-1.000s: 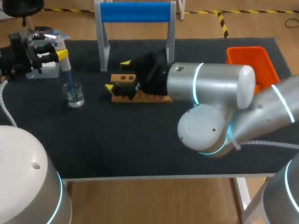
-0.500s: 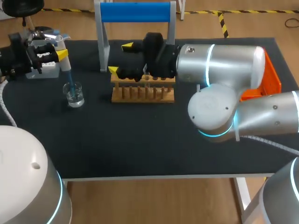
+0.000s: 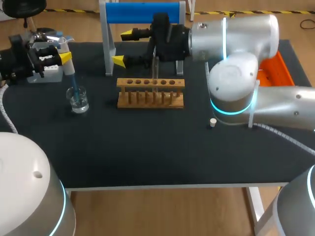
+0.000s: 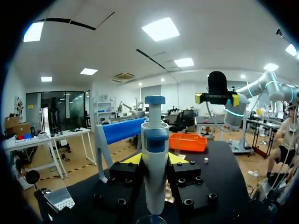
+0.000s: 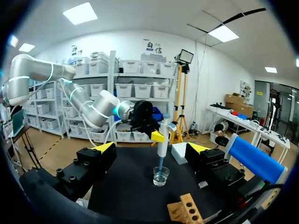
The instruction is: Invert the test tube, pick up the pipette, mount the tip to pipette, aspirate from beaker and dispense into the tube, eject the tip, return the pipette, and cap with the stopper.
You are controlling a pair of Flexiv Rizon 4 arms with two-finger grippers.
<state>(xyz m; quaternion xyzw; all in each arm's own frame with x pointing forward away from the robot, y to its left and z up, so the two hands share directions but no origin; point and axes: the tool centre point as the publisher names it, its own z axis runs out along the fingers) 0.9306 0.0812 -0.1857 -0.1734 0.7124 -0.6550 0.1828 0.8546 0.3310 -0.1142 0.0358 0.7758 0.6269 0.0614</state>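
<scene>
Step in hand, we judge: aspirate. Our left gripper (image 4: 155, 158) clamped on pipette (image 3: 69, 69), tip dipped in beaker (image 3: 78, 101). Our right gripper (image 3: 123, 47) spread wide, empty, above rack (image 3: 150, 96); test tube (image 3: 155, 71) upright in rack. Next: lift clear, centre over tube mouth, dispense.

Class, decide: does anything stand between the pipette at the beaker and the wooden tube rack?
Nothing visible does. Only bare table lies between the pipette, its tip in the beaker, and the rack. The right gripper hangs higher up, over the rack.
</scene>
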